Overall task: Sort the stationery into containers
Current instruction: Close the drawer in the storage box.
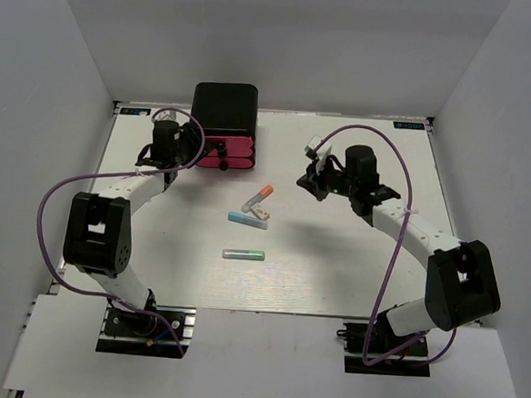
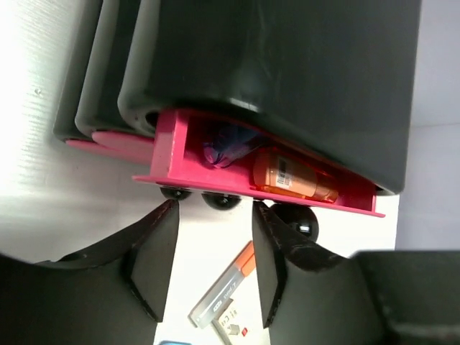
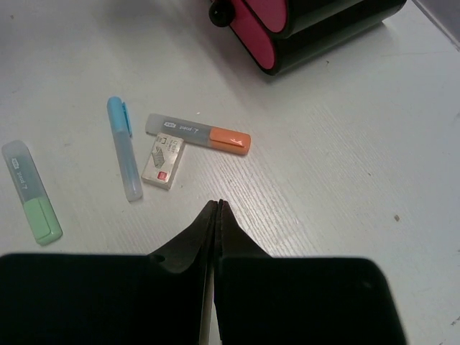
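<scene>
Left wrist: left fingers [image 2: 154, 259] apart, knobs [image 2: 221, 201] just ahead; open drawer [image 2: 169, 147] holds orange pen [image 2: 291, 176]; right fingers [image 3: 192, 244] together.

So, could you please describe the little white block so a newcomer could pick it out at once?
From the black cabinet at the far side of the table, look just in front of it. The white block lies between the orange-tipped grey marker and the light blue pen. It alone is a short, flat rectangle; the rest are long sticks.
</scene>
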Tool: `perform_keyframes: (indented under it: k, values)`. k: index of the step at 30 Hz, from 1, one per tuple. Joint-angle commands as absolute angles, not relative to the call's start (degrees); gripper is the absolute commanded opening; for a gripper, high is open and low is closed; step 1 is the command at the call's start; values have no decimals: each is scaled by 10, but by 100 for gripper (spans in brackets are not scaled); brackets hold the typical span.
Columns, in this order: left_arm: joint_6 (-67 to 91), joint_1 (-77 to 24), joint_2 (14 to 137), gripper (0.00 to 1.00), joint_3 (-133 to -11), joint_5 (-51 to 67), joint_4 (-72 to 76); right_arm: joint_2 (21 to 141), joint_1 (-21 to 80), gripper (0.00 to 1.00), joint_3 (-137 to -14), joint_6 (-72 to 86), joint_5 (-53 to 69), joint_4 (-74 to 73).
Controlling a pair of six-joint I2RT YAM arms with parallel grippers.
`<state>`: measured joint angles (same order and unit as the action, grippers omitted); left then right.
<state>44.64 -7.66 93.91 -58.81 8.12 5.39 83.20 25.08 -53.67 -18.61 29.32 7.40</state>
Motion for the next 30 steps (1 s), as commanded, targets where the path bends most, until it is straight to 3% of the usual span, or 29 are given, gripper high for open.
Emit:
perform_keyframes:
  k: [1, 14, 15, 30]
  values:
    - [448, -79, 940, 59, -620, 83, 49, 809, 245, 0, -534, -192, 302, 84]
    - [465, -79, 940, 87, -613, 77, 73, 805, 241, 0, -523, -198, 308, 81]
    - [465, -79, 940, 92, -613, 71, 73, 806, 242, 0, -519, -197, 308, 82]
    - [536, -79, 925, 98, -621, -35, 4, 794, 241, 0, -507, -199, 304, 86]
